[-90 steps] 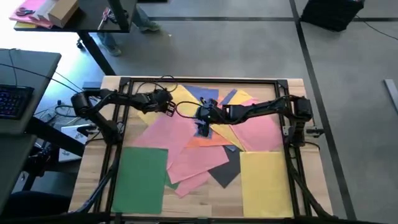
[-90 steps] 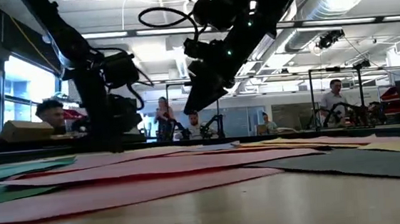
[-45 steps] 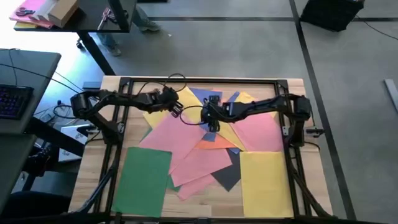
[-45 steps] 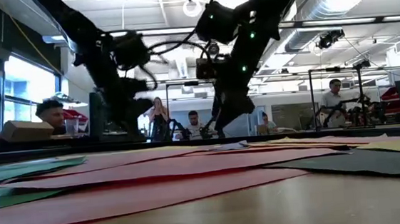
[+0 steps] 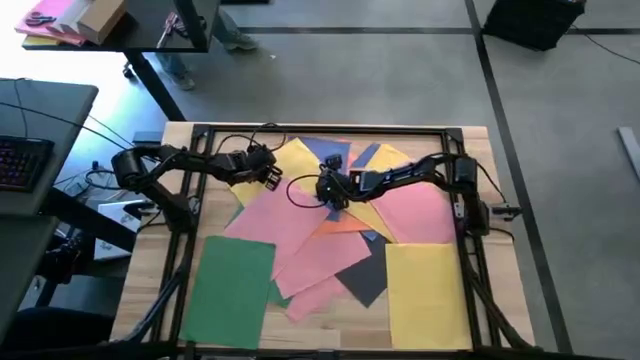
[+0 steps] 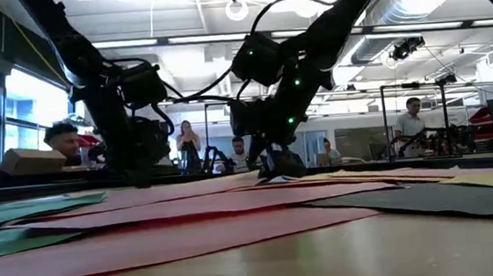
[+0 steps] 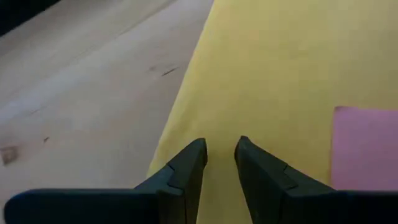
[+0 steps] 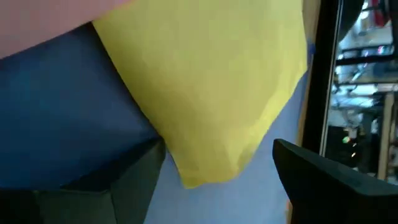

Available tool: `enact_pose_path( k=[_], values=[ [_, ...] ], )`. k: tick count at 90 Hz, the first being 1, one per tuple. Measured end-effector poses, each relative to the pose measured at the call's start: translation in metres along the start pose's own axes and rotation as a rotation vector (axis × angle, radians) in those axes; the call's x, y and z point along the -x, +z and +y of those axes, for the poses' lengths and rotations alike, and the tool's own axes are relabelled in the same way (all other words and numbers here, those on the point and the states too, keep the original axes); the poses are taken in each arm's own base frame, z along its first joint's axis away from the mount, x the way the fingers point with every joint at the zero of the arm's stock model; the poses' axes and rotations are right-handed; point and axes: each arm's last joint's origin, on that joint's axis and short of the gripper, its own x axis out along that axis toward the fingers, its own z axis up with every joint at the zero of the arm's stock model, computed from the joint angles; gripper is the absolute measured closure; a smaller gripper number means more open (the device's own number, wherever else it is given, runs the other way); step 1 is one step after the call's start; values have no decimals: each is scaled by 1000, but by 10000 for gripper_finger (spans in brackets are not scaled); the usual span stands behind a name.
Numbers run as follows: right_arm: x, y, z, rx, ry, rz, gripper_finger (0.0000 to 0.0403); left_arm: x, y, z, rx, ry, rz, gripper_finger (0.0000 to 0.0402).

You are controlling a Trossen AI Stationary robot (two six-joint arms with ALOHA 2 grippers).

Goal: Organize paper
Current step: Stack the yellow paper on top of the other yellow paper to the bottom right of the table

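Observation:
The paper lies as a loose pile of pink [image 5: 300, 225], yellow [image 5: 300, 158], blue [image 5: 325, 150], orange [image 5: 345, 227] and dark grey [image 5: 365, 282] sheets across the table's middle. A green stack [image 5: 232, 290] lies near left and a yellow stack [image 5: 428, 290] near right. My left gripper [image 5: 270, 172] [image 7: 220, 152] points down over a yellow sheet [image 7: 280, 68] near its edge, with a narrow gap between the fingers. My right gripper [image 5: 326, 190] [image 8: 217, 168] is wide open, low over the pile's centre. A yellow sheet's corner [image 8: 211, 81] lies between its fingers, over a blue sheet [image 8: 56, 112]. My left gripper has its fingertips [image 7: 198, 149] just over the yellow sheet, close to that sheet's edge beside the bare wood; whether they touch it I cannot tell. My right gripper's fingers stand on either side of the yellow corner; whether they touch any sheet I cannot tell.
A black frame [image 5: 320, 128] runs around the table, with both arms mounted at its left and right sides. Bare wood [image 5: 330, 320] shows along the near edge between the two stacks. People stand in the room beyond the far edge [image 6: 190, 147].
My right gripper has come down from well above the table to just over the pile's centre. My left gripper rose a little, then came back down over the yellow sheet at the far left.

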Motion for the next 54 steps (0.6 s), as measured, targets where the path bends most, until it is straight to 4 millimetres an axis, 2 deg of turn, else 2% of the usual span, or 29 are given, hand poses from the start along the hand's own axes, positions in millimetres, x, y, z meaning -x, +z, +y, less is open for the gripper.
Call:
enact_pose_path(
  k=[34,54],
  values=[
    [12,27,-3,48,3,-143,107,-1,1,0,-29,3,-17,317],
    [11,26,-5,62,-17,-139,107,0,1,-1,-31,0,-19,317]
  ],
)
